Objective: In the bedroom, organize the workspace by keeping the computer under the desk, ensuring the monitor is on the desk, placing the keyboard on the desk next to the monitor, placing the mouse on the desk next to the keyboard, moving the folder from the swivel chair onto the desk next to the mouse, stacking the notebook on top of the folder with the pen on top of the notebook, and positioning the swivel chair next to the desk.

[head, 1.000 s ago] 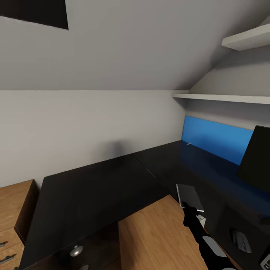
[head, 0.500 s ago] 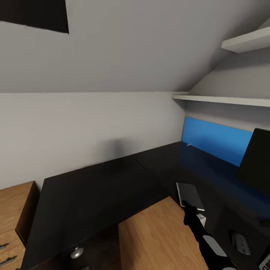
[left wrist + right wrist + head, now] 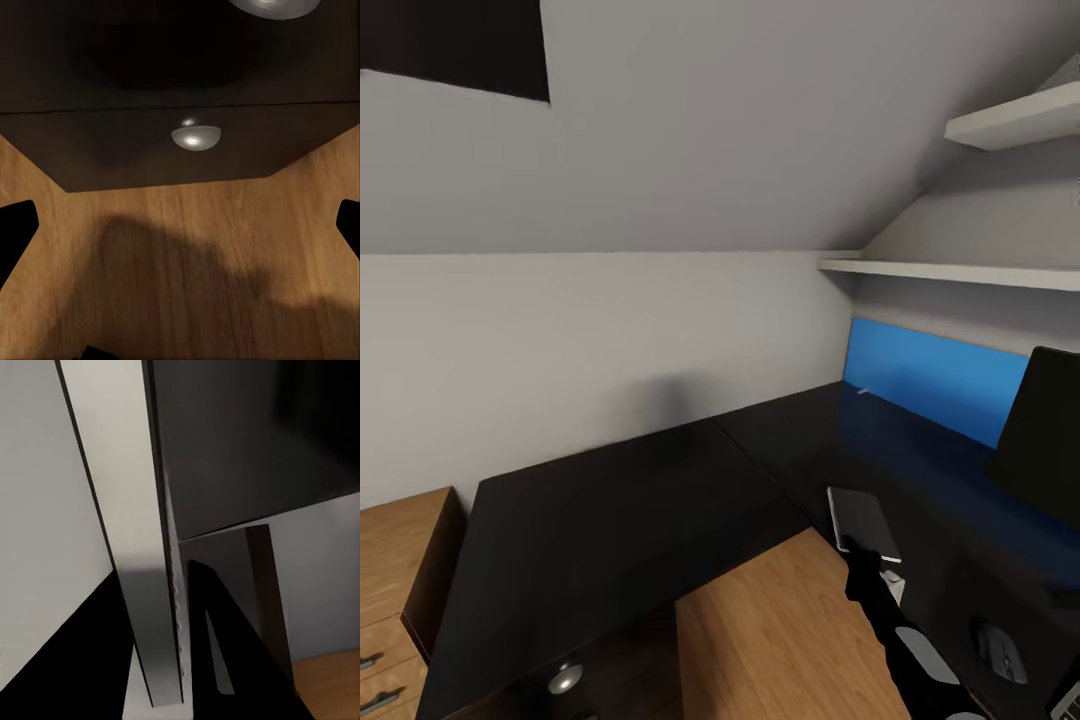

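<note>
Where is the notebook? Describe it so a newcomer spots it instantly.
Start at the glossy black L-shaped desk. Near its inner corner, the small flat dark grey notebook with a pale rim meets the right end effector. Unlike the rounded mouse nearby, it is rectangular.

The right arm is slim and black with pale grey oval panels along it, ending in a black claw with flat fingers.
</note>
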Motion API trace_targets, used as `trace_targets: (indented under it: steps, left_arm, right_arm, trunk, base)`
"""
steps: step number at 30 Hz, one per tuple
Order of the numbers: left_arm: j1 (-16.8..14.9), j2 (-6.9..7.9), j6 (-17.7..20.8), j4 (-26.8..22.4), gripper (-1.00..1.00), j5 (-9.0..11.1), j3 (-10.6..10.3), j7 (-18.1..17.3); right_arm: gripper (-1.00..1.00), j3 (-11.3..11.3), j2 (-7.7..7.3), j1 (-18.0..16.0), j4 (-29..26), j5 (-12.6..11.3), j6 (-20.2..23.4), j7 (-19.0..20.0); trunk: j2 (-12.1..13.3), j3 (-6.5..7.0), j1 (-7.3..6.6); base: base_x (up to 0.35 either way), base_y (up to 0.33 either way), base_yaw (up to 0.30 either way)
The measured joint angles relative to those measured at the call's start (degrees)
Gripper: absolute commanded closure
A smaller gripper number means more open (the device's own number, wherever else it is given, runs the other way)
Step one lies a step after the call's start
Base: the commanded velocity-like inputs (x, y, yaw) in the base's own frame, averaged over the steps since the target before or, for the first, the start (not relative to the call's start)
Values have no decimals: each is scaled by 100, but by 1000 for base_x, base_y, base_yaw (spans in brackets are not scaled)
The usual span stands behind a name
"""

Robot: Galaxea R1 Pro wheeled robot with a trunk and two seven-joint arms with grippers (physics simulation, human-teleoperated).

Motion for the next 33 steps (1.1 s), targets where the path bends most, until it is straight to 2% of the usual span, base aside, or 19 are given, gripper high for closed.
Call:
trace_targets:
  steps: [11, 16, 20, 33]
  left_arm:
    - [0, -5, 0, 0, -100, 0, -3, -1]
    - [2, -5, 0, 0, -100, 0, -3, -1]
    - [2, -5, 0, 0, -100, 0, -3, -1]
    - [0, -5, 0, 0, -100, 0, -3, -1]
  right_arm:
    - [100, 26, 8, 0, 0, 7, 7, 1]
    - [100, 286, 9, 0, 0, 13, -4, 1]
    - [100, 366, 8, 0, 0, 10, -12, 1]
    - [100, 398, 0, 0, 0, 9, -11, 1]
  trunk:
    - [0, 99, 0]
    - [0, 144, 0]
    - [0, 180, 0]
    - [0, 298, 0]
  base:
    - [0, 0, 0]
    - [0, 0, 0]
    - [0, 0, 0]
    - [0, 0, 0]
